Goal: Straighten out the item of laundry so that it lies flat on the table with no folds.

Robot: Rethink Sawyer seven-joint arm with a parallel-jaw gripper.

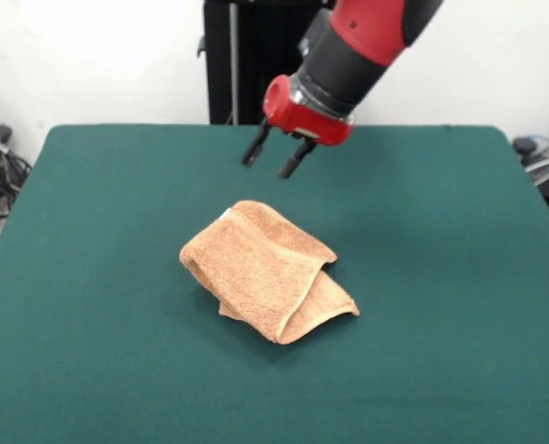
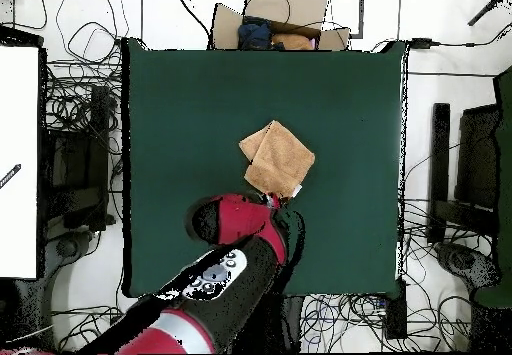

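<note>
One small peach-orange terry cloth towel (image 1: 267,272) (image 2: 277,158), folded over itself in layers with a white tag at its far edge, lying near the middle of the large dark green felt-topped table (image 1: 441,305) (image 2: 190,121). Above and behind it, well clear of the cloth, the red and black arm's gripper (image 1: 273,158), two dark fingers (image 1: 254,148) spread apart, holding nothing. Beyond the table's far edge, in the overhead view, an open cardboard box (image 2: 285,19).
</note>
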